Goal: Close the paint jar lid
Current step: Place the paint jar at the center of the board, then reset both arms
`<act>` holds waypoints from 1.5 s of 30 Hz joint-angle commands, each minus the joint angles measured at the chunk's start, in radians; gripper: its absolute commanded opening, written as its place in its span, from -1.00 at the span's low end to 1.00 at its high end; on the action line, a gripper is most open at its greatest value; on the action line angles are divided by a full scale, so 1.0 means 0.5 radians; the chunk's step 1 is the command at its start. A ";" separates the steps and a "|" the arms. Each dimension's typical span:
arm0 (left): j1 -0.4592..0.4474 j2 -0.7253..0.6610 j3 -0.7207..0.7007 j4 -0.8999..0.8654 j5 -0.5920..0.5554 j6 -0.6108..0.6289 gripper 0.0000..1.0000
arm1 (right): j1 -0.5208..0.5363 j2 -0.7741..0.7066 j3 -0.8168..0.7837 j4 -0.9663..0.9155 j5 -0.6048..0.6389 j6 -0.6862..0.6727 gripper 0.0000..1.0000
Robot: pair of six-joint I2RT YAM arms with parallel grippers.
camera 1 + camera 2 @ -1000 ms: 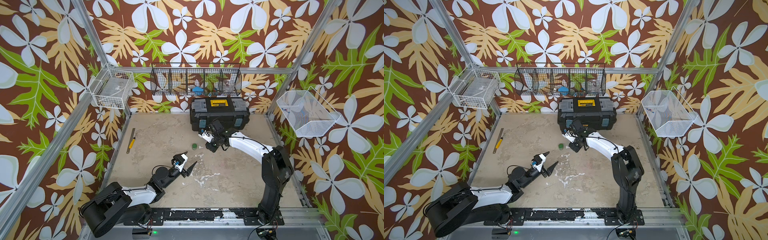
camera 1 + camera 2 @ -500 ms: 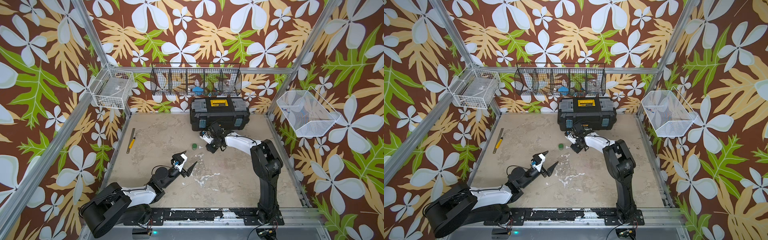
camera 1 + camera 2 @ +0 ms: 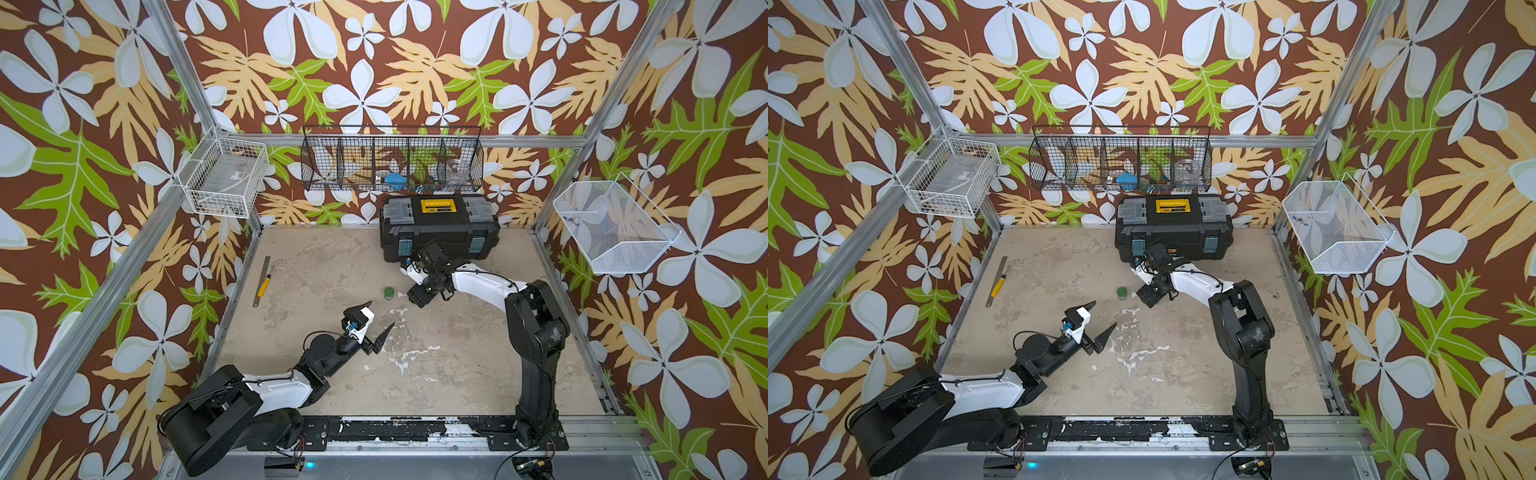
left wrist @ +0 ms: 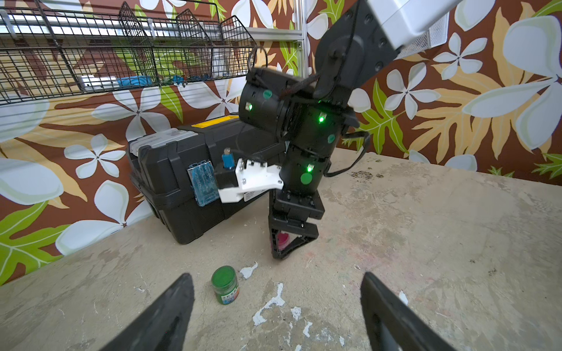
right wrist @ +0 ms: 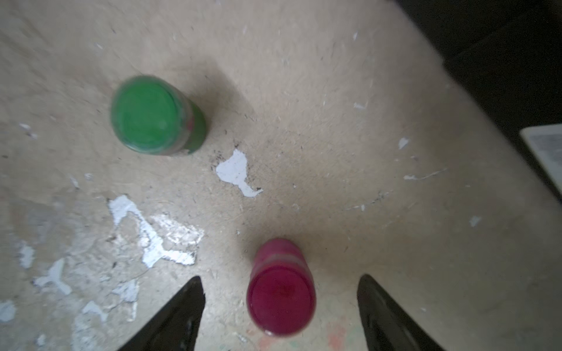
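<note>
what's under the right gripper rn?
A pink paint jar stands upright on the table between the right gripper's open jaws, not gripped. Its lid hides the contents.

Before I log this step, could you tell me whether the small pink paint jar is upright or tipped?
Upright: the small pink paint jar stands on its base, round top facing up, inside the open right gripper.

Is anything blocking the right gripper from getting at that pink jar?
Nothing visible. The pink jar stands upright between the open jaws of the right gripper; the green jar stands apart, off to one side.
</note>
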 commanded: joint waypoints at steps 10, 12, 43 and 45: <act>0.044 -0.385 0.018 -0.089 -1.277 0.087 0.99 | -0.350 -1.252 -1.173 1.342 0.166 0.556 0.81; 0.155 -0.451 0.002 -0.112 -1.319 0.021 0.99 | -0.417 -1.411 -1.426 1.561 0.366 0.580 0.91; 1.133 0.441 -0.079 0.324 -0.658 -0.327 0.99 | -0.869 -0.970 -2.566 3.519 0.498 0.471 1.00; 1.133 0.438 -0.078 0.324 -0.661 -0.328 0.99 | -0.871 -0.999 -2.552 3.449 0.501 0.476 0.99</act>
